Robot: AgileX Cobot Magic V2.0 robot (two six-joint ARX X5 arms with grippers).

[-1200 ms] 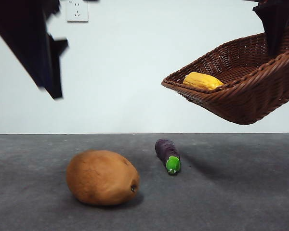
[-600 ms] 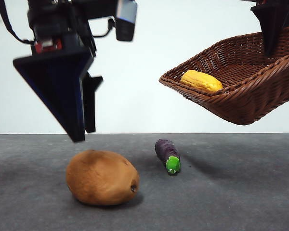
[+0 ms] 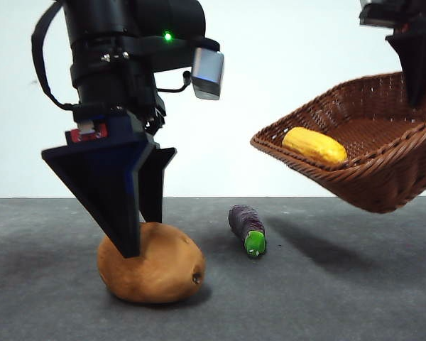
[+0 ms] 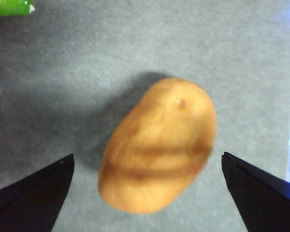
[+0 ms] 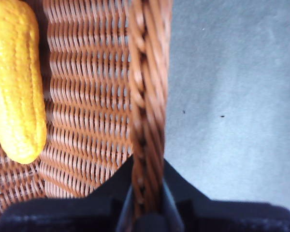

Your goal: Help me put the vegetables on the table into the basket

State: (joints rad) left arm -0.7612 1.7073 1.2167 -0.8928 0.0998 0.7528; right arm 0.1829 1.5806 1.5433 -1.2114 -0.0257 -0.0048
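The brown potato [image 3: 156,266] lies on the table [image 3: 326,298] at front left. My left gripper [image 3: 140,238] has come down over it, open, one jaw on each side of the potato [image 4: 159,145] in the left wrist view [image 4: 147,157]. It is not gripped. The purple eggplant [image 3: 246,227] with its green cap lies on the table just right of the potato. At the right, the basket [image 3: 383,177] hangs tilted in the air, my right gripper [image 3: 416,96] shut on its braided rim [image 5: 147,96]. The yellow vegetable [image 3: 314,145] rests inside the basket [image 5: 14,82].
A white wall rises behind the table's far edge. Bare grey table [image 5: 232,96] shows under the raised basket. The eggplant's green cap [image 4: 9,7] shows at the edge of the left wrist view.
My left arm dropped from the upper left down onto the potato, its jaws now straddling it. The basket shifted slightly to the right, still held up.
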